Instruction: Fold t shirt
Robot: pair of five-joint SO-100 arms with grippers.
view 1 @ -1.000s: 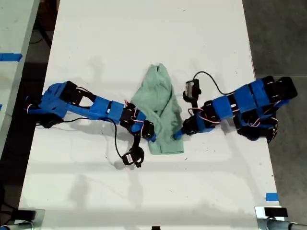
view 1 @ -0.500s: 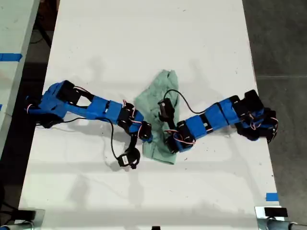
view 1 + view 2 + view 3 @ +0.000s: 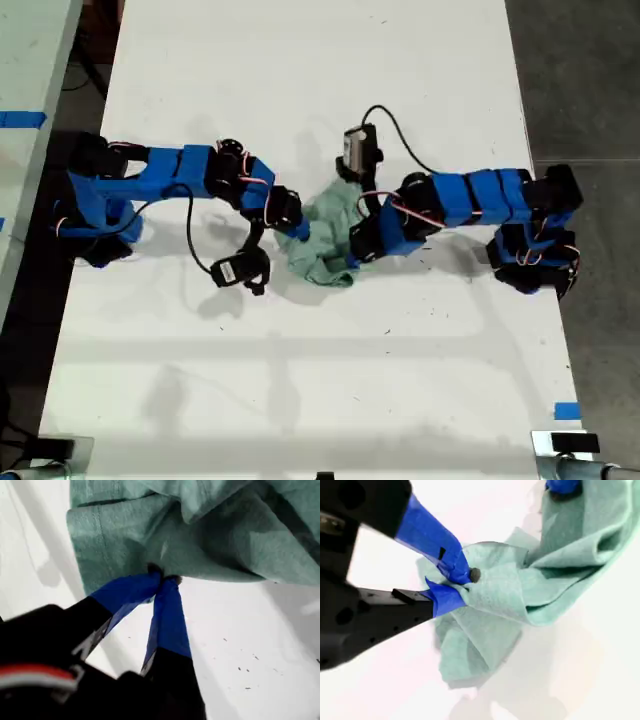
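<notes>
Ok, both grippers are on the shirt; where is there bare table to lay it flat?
The white table lies bare beyond the t shirt toward the exterior view's top, and in a wide band toward its bottom. The middle is crowded: my first gripper and my second gripper pinch the cloth, with cables beside them.

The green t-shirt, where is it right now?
In the exterior view the t-shirt lies bunched near the middle of the white table, between the two blue arms, with my first hand and my second hand each pinching an edge.
</notes>
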